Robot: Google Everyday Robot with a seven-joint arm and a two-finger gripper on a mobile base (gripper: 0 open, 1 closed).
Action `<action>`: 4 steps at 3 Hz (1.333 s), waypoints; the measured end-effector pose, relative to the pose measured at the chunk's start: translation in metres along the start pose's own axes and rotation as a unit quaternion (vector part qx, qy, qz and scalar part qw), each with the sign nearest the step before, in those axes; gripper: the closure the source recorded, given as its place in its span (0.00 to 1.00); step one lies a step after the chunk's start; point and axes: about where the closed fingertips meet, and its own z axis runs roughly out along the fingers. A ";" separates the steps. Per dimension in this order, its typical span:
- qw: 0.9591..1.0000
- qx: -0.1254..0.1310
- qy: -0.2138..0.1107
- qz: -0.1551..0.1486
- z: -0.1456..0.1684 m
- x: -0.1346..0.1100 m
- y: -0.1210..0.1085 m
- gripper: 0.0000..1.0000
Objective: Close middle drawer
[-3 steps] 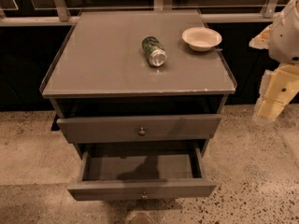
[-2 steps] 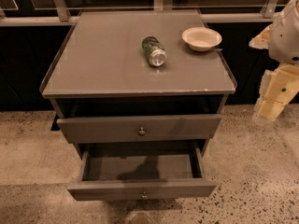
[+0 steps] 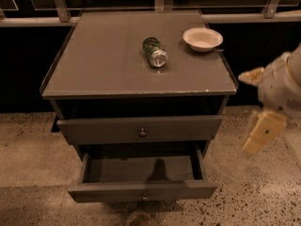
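Where the middle drawer [image 3: 143, 192] lies: it is seen pulled well out toward the near side, below the upper drawer [image 3: 141, 128], with its grey front low in the view and a small knob [image 3: 145, 196] at its centre.
Gripper [image 3: 257, 140]: it is held in the air to the right of the cabinet, touching no drawer; it is spread fully open.
Drawer from gripper: the open front lies to the left of the gripper and lower in the view, well apart from it.
Long axis: the front runs left to right, so a push from near to far, square to that axis, is judged to be needed.
Nearer arm: only one arm is in view, and it is placed off the drawer's right end.
Drawer contents: nothing is seen inside except a dark shadow on the drawer's floor.
Table [image 3: 94, 65]: a green can [image 3: 154, 52] is laid on its side near the middle, and a white bowl [image 3: 202, 38], seemingly empty, is set toward the far right corner; the two are apart.
Risk: a push landed only at the right end is judged likely to skew the drawer.
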 end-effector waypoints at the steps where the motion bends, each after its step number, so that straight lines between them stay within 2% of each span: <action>1: 0.993 -0.063 -0.093 0.033 0.097 0.010 0.045 0.00; 2: 0.977 -0.135 -0.150 0.074 0.209 0.012 0.098 0.00; 3: 0.971 -0.144 -0.160 0.102 0.252 0.023 0.109 0.18; 4: 0.971 -0.143 -0.160 0.101 0.252 0.022 0.107 0.41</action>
